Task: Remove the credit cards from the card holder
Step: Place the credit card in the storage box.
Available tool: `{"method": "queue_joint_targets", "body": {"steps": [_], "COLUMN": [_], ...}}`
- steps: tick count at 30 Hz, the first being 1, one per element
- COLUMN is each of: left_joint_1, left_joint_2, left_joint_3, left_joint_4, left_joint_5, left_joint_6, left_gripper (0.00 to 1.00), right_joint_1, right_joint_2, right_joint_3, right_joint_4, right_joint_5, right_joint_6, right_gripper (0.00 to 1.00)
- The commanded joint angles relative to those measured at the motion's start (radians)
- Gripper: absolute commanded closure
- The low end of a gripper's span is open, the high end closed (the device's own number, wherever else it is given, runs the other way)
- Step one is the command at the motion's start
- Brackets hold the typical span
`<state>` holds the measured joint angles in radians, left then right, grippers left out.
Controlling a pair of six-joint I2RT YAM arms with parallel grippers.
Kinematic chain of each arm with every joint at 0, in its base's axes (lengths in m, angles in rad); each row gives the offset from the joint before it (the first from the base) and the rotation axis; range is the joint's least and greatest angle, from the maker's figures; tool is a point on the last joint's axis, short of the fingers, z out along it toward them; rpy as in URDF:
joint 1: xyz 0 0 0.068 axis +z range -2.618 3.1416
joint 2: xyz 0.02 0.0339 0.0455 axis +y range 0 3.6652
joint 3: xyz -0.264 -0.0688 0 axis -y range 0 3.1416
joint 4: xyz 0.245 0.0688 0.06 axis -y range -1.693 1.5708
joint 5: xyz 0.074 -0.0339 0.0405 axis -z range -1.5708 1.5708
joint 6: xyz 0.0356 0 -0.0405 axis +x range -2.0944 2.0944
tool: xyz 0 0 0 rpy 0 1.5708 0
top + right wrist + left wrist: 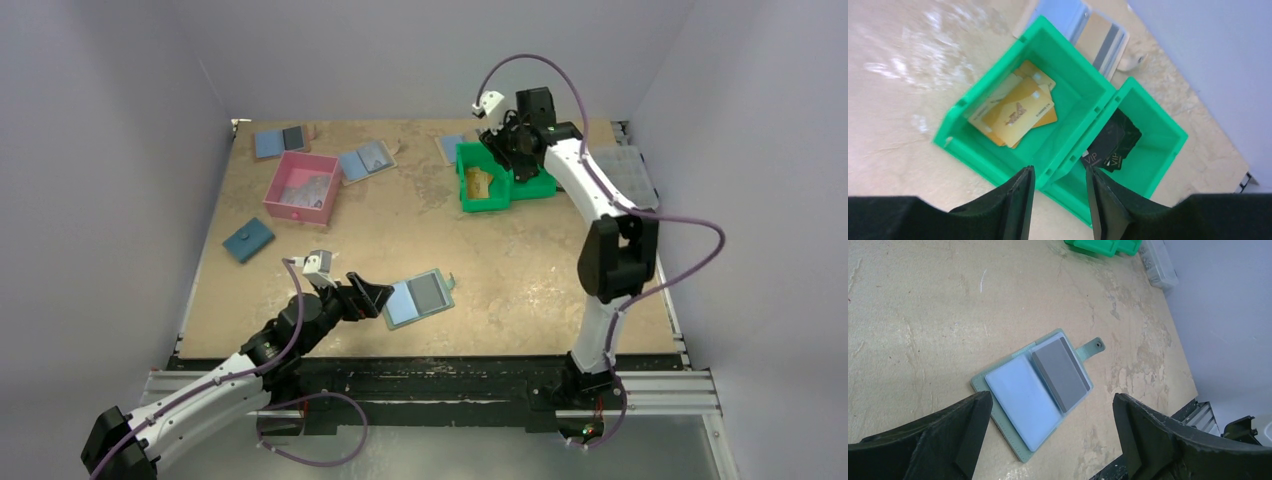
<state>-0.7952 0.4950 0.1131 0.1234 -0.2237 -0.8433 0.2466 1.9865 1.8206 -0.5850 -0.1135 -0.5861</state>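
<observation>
The card holder (420,297) lies open on the table near the front, pale blue inside with a grey pocket panel, grey-green rim and a snap tab. In the left wrist view (1020,400) no orange card shows in it. My left gripper (372,297) is open and empty, just left of the holder; its jaws (1050,407) point towards the holder from the side, above the table. Several orange-yellow credit cards (1015,112) lie in the left green bin (470,200). My right gripper (498,142) hovers over the bins, open and empty (1059,172).
A second green bin (1153,150) holds black VIP cards (1110,145). A pink box (300,188), a dark blue closed wallet (248,240) and other blue-and-grey folders (280,140) (365,160) (452,148) lie at the back. A clear organiser (630,170) sits at the right edge.
</observation>
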Motion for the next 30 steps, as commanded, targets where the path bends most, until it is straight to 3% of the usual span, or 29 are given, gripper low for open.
{"method": "queue_joint_targets", "body": {"steps": [1, 8, 11, 15, 20, 25, 30], "left_joint_1": [-0.004, -0.003, -0.004, -0.004, -0.003, -0.003, -0.003], "left_joint_2": [0.002, 0.008, 0.005, 0.006, 0.015, 0.022, 0.011], "left_joint_3": [0.032, 0.022, 0.001, -0.020, -0.023, -0.023, -0.013], "left_joint_4": [0.042, 0.086, 0.119, 0.160, 0.167, 0.174, 0.143], "left_joint_5": [0.003, 0.046, 0.067, 0.091, 0.115, 0.139, 0.166], "left_joint_6": [-0.032, -0.082, -0.103, -0.133, -0.165, -0.192, -0.209], "left_gripper": [0.01, 0.01, 0.01, 0.01, 0.01, 0.01, 0.02], "right_joint_1": [0.006, 0.005, 0.002, -0.018, -0.076, -0.113, -0.114], "right_joint_2": [-0.220, -0.544, -0.650, -0.774, -0.877, -0.876, -0.873], "right_joint_3": [-0.142, -0.465, -0.563, -0.729, -0.896, -0.964, -0.984], "right_joint_4": [0.058, 0.184, 0.207, 0.300, 0.463, 0.535, 0.552], "right_joint_5": [-0.189, -0.475, -0.542, -0.640, -0.768, -0.917, -0.917], "right_joint_6": [0.023, 0.085, 0.087, 0.128, 0.249, 0.297, 0.302], "right_gripper": [0.49, 0.37, 0.25, 0.02, 0.01, 0.01, 0.01]}}
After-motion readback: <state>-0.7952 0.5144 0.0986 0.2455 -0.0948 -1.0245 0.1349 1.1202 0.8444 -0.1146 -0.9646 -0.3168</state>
